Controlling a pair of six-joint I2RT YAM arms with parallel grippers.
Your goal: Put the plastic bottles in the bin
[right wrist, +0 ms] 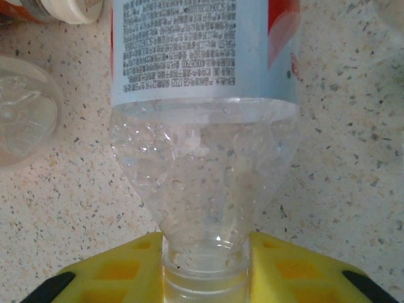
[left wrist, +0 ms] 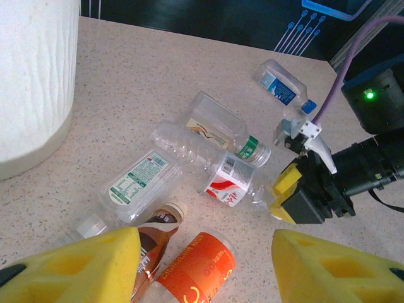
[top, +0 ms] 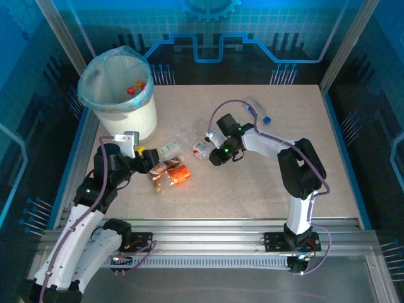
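Several plastic bottles lie in a cluster mid-table. My right gripper (right wrist: 203,252) (top: 213,152) is shut on the neck of a clear bottle with a red-and-white label (right wrist: 202,164) (left wrist: 230,183) (top: 201,149), which lies on the table. My left gripper (left wrist: 205,271) (top: 154,165) hangs open over an orange-label bottle (left wrist: 196,268) (top: 178,175); its pads stand wide of that bottle. A brown-label bottle (left wrist: 154,237) lies by the left pad. The bin (top: 120,88), a white bucket with a blue liner, stands at the back left with red-capped bottles inside.
A green-label flattened bottle (left wrist: 136,183) lies between the cluster and the bin wall (left wrist: 31,82), and a green-capped one behind the red-and-white-label bottle. A blue-capped bottle (top: 259,108) (left wrist: 284,88) lies apart at the back right. Metal rails edge the table.
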